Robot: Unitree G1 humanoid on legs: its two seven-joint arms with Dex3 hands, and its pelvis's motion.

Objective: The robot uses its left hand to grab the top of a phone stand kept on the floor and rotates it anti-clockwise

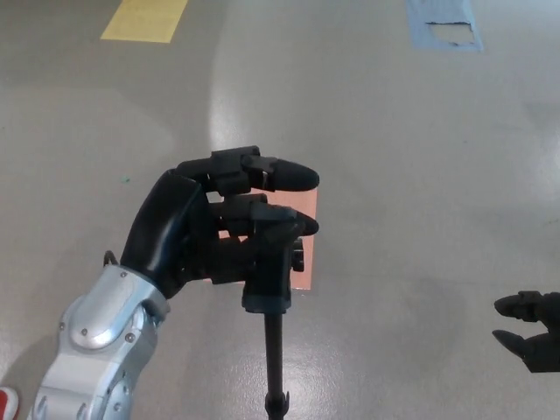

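Note:
The phone stand [273,350] is a thin black pole rising from the floor at the bottom middle of the head view, with a black clamp head [268,282] on top. My left hand [219,223] reaches in from the lower left and covers that head: the fingers [276,175] stretch over it to the right and the thumb lies underneath, closed around the clamp. The upper part of the clamp is hidden by the hand. My right hand [529,328] shows only as a few dark fingertips at the right edge, held apart and away from the stand.
A pink square mat [302,236] lies on the grey floor behind the stand, partly hidden by my hand. A yellow floor patch [144,19] is at the top left and a blue-edged one [444,26] at the top right. A red shoe tip [5,404] shows at the bottom left corner.

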